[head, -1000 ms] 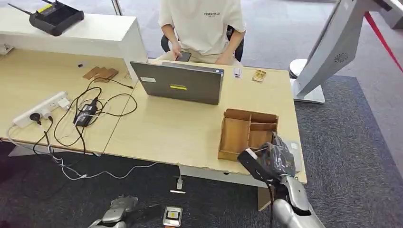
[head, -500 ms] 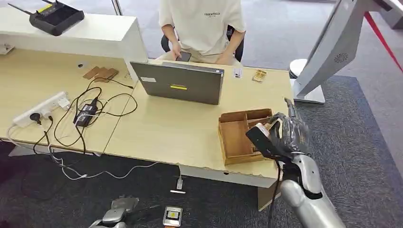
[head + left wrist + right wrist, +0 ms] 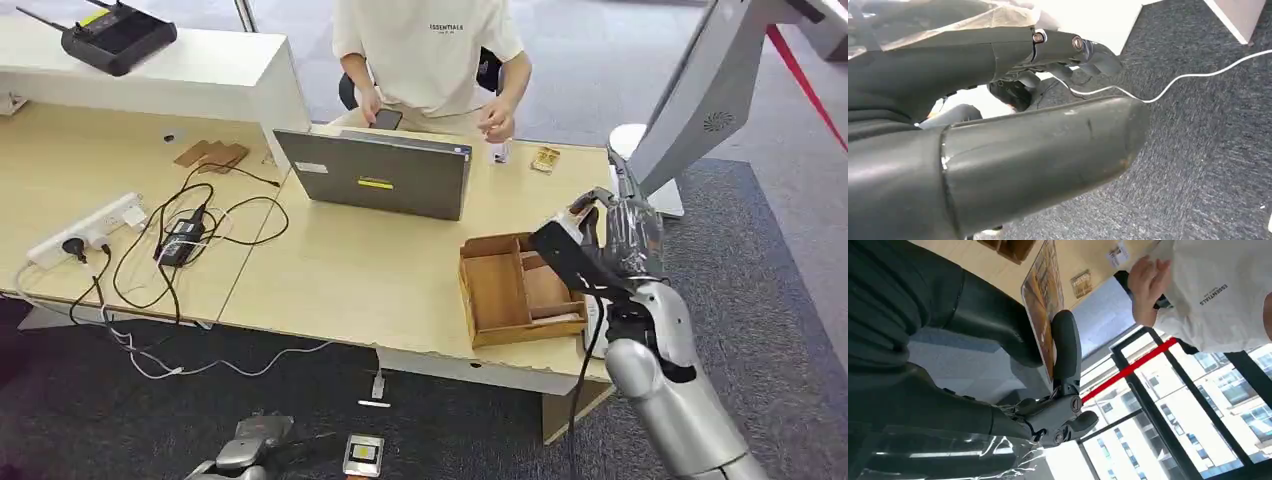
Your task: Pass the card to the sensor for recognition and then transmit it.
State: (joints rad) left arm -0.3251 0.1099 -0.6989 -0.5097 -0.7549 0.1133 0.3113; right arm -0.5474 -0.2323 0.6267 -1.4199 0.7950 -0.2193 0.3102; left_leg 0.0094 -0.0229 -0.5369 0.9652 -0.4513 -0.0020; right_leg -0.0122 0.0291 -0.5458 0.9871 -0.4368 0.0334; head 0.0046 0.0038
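Card (image 3: 1042, 305) in raised right hand (image 3: 610, 245)

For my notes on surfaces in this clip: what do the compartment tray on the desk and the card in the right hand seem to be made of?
The tray looks like unfinished brown wood or stiff fibreboard: matte, with thin flat walls and dividers. The card, pinched by the right hand, looks like thin rigid plastic or laminated card, with a glossy orange-brown printed face and a pale edge; which of the two, I cannot tell.

laptop (image 3: 385, 178) and wooden tray (image 3: 520, 290) crowd desk, bare desktop (image 3: 350, 270) between them
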